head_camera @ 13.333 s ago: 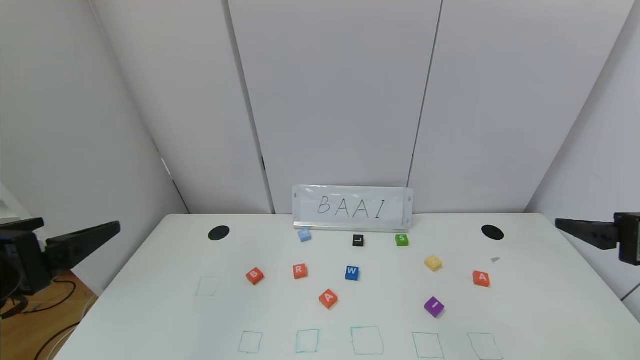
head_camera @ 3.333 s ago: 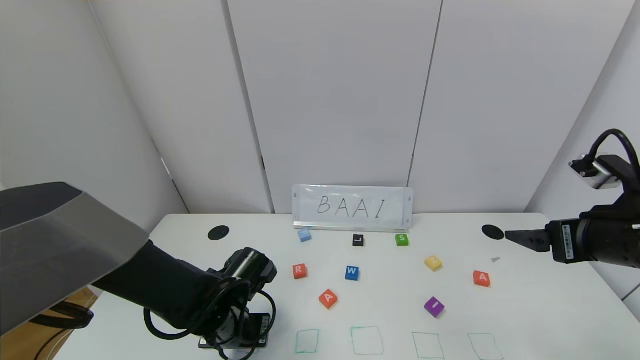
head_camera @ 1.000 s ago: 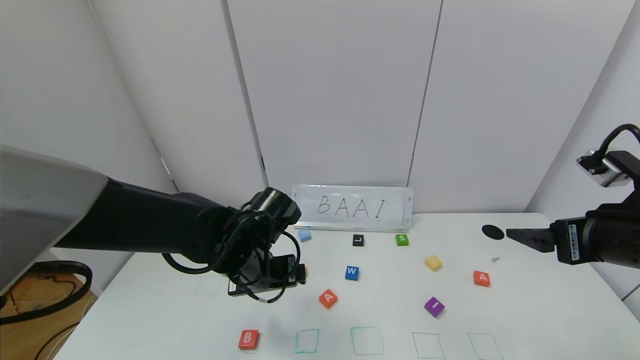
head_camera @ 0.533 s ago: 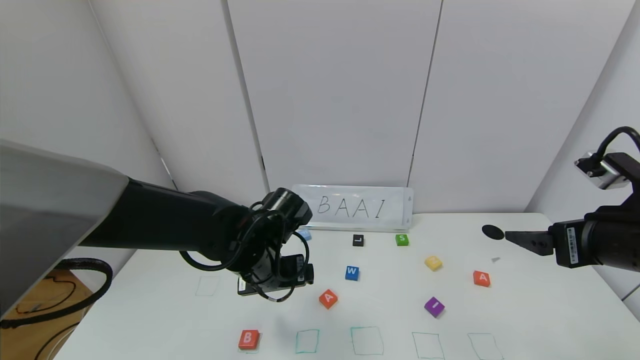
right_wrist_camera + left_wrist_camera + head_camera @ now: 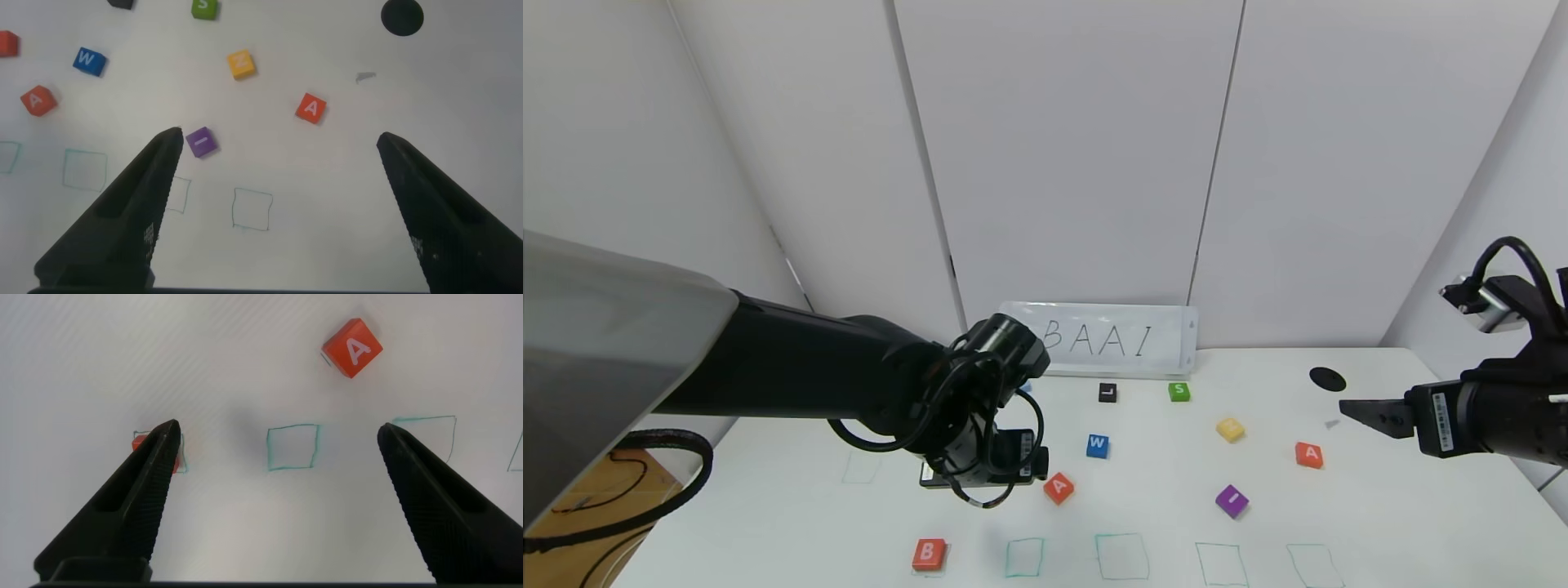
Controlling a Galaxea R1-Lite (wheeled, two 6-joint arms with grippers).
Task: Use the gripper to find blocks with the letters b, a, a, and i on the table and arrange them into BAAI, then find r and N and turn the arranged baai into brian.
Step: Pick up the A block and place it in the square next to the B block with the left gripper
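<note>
The B block [image 5: 929,554] lies on the first green square at the front left of the table [image 5: 1380,523]. My left gripper [image 5: 985,478] hovers open and empty just left of one A block [image 5: 1058,487]. In the left wrist view its jaws [image 5: 278,433] stand wide over an empty green square [image 5: 292,447], with that A block [image 5: 352,348] beyond and the B block [image 5: 140,443] half behind one finger. The second A block [image 5: 1309,455] and the purple I block [image 5: 1232,500] sit at the right. My right gripper [image 5: 1360,410] hangs open above them. The left arm hides r in the head view.
Blue W [image 5: 1098,445], black L [image 5: 1107,393], green S [image 5: 1178,391] and yellow [image 5: 1230,429] blocks lie mid-table. A BAAI sign [image 5: 1098,339] stands at the back, with a black hole [image 5: 1327,379] to its right. Green squares [image 5: 1122,556] line the front edge.
My left gripper has moved right and slightly nearer, closing on the middle A block. My right gripper has dropped a little and shifted left. The B block has moved onto the first green square.
</note>
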